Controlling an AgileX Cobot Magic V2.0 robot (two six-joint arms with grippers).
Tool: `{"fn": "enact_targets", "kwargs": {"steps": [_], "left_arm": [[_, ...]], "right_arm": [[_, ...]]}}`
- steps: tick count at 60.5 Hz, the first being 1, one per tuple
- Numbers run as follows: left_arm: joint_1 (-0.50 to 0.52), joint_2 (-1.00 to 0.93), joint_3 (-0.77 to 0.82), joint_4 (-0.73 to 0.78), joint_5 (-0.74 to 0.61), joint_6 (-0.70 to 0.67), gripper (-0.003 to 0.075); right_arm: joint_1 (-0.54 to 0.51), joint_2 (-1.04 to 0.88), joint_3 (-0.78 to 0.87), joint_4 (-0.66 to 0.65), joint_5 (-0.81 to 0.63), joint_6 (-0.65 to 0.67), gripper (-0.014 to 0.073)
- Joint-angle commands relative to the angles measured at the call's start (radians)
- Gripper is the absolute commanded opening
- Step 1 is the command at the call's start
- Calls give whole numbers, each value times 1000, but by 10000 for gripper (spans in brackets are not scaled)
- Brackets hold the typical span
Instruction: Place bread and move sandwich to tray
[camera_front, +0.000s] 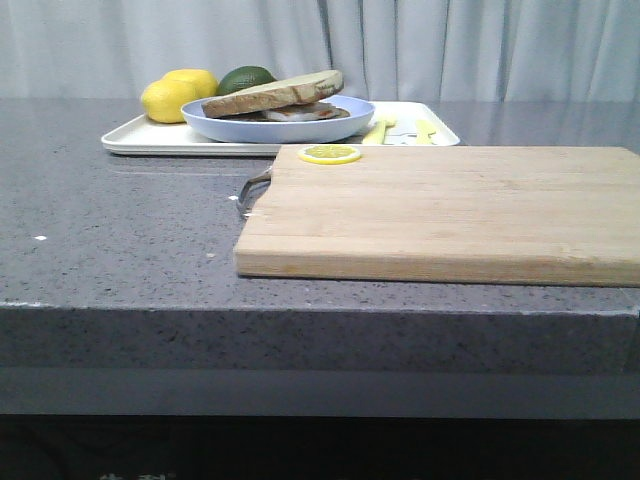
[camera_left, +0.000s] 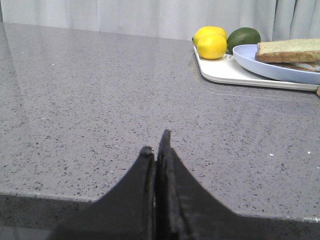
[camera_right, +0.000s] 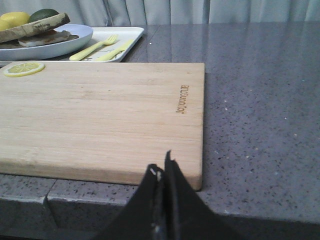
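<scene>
The bread (camera_front: 285, 90) lies tilted on top of the sandwich (camera_front: 300, 112) on the light-blue plate (camera_front: 250, 127), which stands on the white tray (camera_front: 150, 140) at the back left. The bread (camera_left: 290, 50), plate (camera_left: 260, 67) and tray (camera_left: 225, 75) also show in the left wrist view, and the bread (camera_right: 32, 29) and plate (camera_right: 60, 47) in the right wrist view. My left gripper (camera_left: 156, 142) is shut and empty near the table's front edge, far from the tray. My right gripper (camera_right: 162, 165) is shut and empty at the cutting board's near right corner. Neither gripper shows in the front view.
A wooden cutting board (camera_front: 450, 210) with a metal handle (camera_front: 250, 195) lies at front right, a lemon slice (camera_front: 330, 154) on its far left corner. Two lemons (camera_front: 175, 95) and an avocado (camera_front: 245, 78) sit on the tray's left end, yellow cutlery (camera_front: 375, 136) on its right.
</scene>
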Motion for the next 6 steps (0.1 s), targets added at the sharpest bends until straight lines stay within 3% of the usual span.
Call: {"fn": "enact_targets", "kwargs": {"steps": [1,6], "left_arm": [[2,-23,11,-11,-86,-9,-19],[2,-23,11,-11,-86,-9,-19]], "right_arm": [[-4,-16,-4,4,-69,-9,-68],[-4,-16,-4,4,-69,-9,-68]]}}
